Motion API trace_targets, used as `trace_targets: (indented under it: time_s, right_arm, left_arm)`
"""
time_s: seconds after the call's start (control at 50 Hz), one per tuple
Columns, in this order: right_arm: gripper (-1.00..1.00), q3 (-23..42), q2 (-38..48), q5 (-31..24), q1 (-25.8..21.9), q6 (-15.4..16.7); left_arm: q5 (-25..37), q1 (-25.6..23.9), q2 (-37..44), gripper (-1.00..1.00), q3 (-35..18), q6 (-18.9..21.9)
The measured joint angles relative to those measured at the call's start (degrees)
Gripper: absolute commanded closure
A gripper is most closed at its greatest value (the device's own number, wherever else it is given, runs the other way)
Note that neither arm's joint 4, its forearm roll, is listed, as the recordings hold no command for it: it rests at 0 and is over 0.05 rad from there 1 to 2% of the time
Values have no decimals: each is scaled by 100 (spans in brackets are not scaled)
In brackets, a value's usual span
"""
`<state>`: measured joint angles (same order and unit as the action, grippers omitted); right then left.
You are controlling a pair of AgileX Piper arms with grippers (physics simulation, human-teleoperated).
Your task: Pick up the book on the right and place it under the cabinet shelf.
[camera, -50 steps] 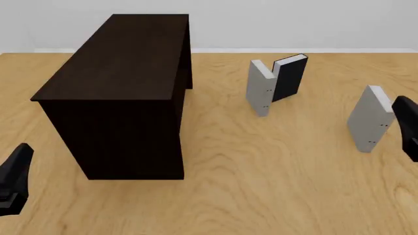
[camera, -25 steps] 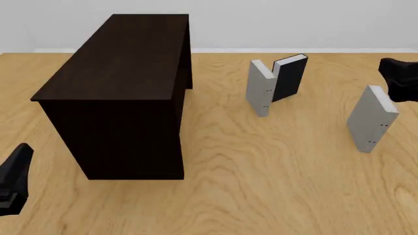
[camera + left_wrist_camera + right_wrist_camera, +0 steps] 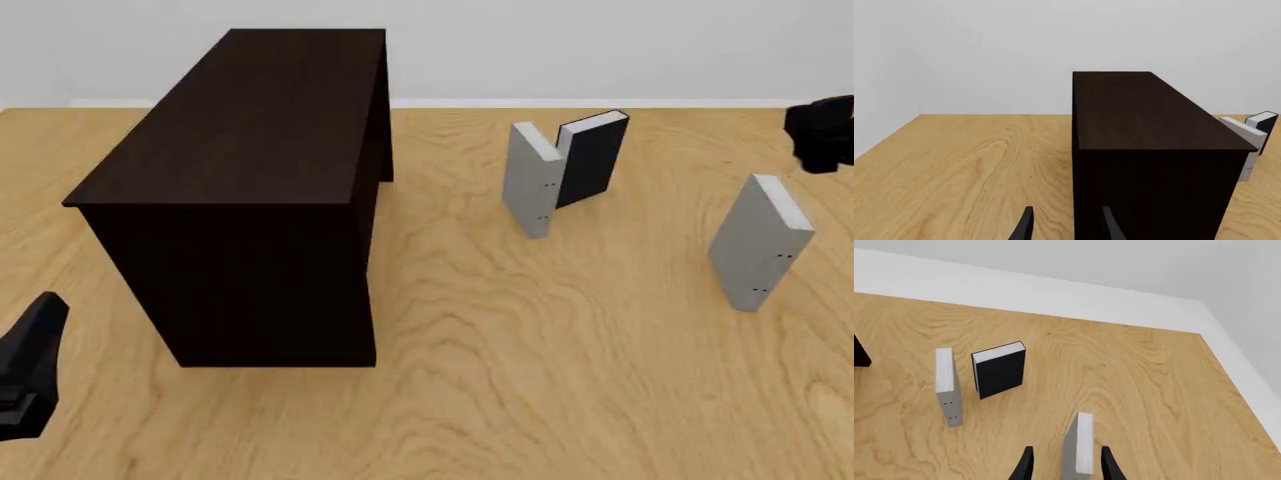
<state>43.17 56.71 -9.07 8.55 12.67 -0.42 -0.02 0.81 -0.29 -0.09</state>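
The book on the right is thin and light grey and stands upright on the table at the right. In the right wrist view this book shows between my open fingers, some way beyond them. My right gripper hangs at the far right edge, above and behind the book, apart from it; in its own view the right gripper is open. The dark brown cabinet shelf stands at the left and fills much of the left wrist view. My left gripper is open and empty at the near left.
A second light-grey book stands upright mid-table with a black-covered book just behind it; both show in the right wrist view. The table's right edge and a white baseboard lie well away from the right book.
My right gripper has risen from beside the right book and moved back toward the far right edge. The books, cabinet and left arm have not moved.
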Motion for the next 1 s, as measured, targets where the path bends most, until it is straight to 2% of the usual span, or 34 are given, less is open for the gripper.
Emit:
trace_targets:
  time_s: [0.44,1.0]
  right_arm:
    - [-100,155,638,4,548,308]
    - [-100,-149,1418,521,755,254]
  left_arm:
    - [-162,30,146,-100,17,-1]
    - [-98,39,80,-100,15,-2]
